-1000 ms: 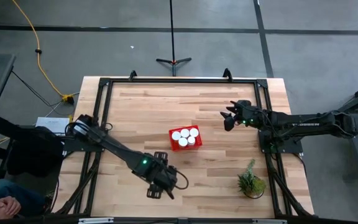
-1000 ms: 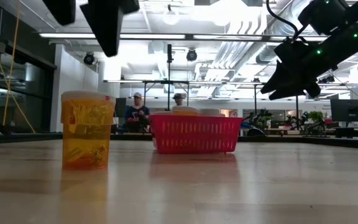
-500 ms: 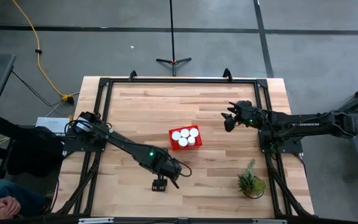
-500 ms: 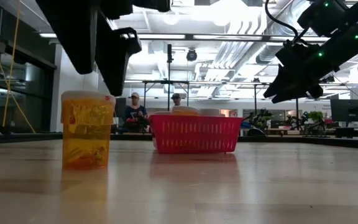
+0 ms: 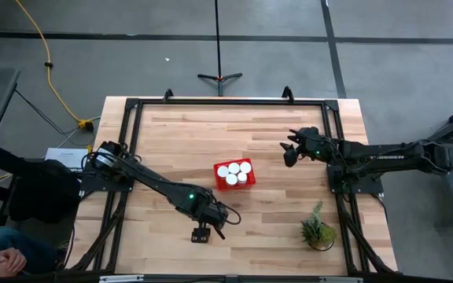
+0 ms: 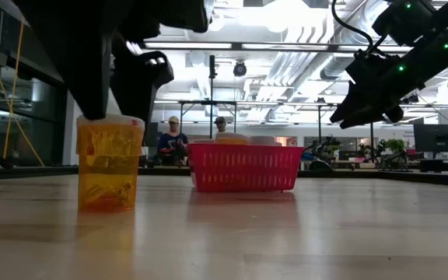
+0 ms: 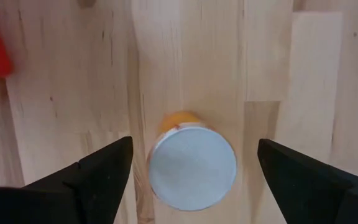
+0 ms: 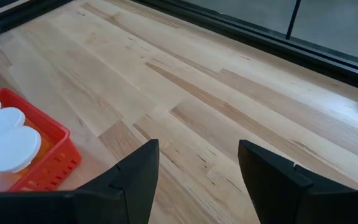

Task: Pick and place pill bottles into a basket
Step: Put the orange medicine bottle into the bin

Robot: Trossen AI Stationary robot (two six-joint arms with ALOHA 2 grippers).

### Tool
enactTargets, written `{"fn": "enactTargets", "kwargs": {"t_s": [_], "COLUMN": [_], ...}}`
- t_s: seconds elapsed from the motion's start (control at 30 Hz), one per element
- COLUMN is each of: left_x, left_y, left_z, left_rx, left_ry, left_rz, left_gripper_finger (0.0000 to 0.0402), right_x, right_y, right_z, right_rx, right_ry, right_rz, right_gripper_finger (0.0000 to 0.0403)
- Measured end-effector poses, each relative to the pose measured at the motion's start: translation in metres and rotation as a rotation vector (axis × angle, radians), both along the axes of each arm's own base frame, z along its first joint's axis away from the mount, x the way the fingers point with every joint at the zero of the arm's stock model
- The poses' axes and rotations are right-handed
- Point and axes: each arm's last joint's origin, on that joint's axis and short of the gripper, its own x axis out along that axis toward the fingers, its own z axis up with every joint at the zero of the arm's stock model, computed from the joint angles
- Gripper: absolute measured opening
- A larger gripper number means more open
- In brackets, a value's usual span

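Note:
One pill bottle (image 6: 109,163) stands upright on its base near the table's front edge, orange with a white cap (image 7: 192,167). My left gripper (image 6: 113,109) hangs open over it, pointing down. One finger stands on each side of the cap, and both are clear of it. In the high view the left gripper (image 5: 201,233) hides the bottle. The red basket (image 5: 234,174) sits mid-table and holds several white-capped bottles (image 8: 11,146). My right gripper (image 5: 289,149) hovers open above the table's right side with nothing between its fingers.
A small green potted plant (image 5: 318,229) stands near the front right corner. A black frame (image 5: 132,106) runs around the tabletop. Bare wood lies between the basket and the lone bottle. People (image 6: 172,136) show in the room behind the table.
My left gripper has come down over the lone pill bottle. Its fingers have dropped from well above the cap to the cap's level, one on each side. The bottle has stayed put.

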Motion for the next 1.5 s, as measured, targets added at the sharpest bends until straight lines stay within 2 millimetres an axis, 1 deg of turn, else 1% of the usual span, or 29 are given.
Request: {"fn": "enactTargets", "kwargs": {"t_s": [0.2,0.67,0.73,0.93,1.37,1.5], "left_x": [-0.001,0.0,0.0,-0.008,-0.01,-0.009], "left_y": [0.0,0.0,-0.001,0.003,0.004,0.004], "left_z": [-0.002,-0.002,-0.005,-0.021,-0.034,-0.035], "left_rx": [-0.007,0.013,0.008,0.016,0.025,0.019], "left_ry": [0.01,-0.017,-0.029,0.022,-0.001,-0.017], "left_rz": [-0.011,-0.116,-0.116,-0.125,-0.132,-0.131], "left_gripper_finger": [0.0379,0.0379,0.0379,0.0379,0.0379,0.0379], "right_x": [0.0,0.0,0.0,0.0,0.0,0.001], "right_y": [0.0,0.0,0.0,0.0,0.0,0.001], "right_z": [0.0,0.0,0.0,0.0,0.0,0.0], "right_rx": [0.001,0.003,0.003,0.004,0.003,0.005], "right_ry": [-0.001,-0.003,-0.003,-0.003,-0.004,0.005], "right_rz": [0.002,0.001,0.001,0.001,0.002,0.045], "right_gripper_finger": [0.0211,0.0211,0.0211,0.0211,0.0211,0.0211]}}
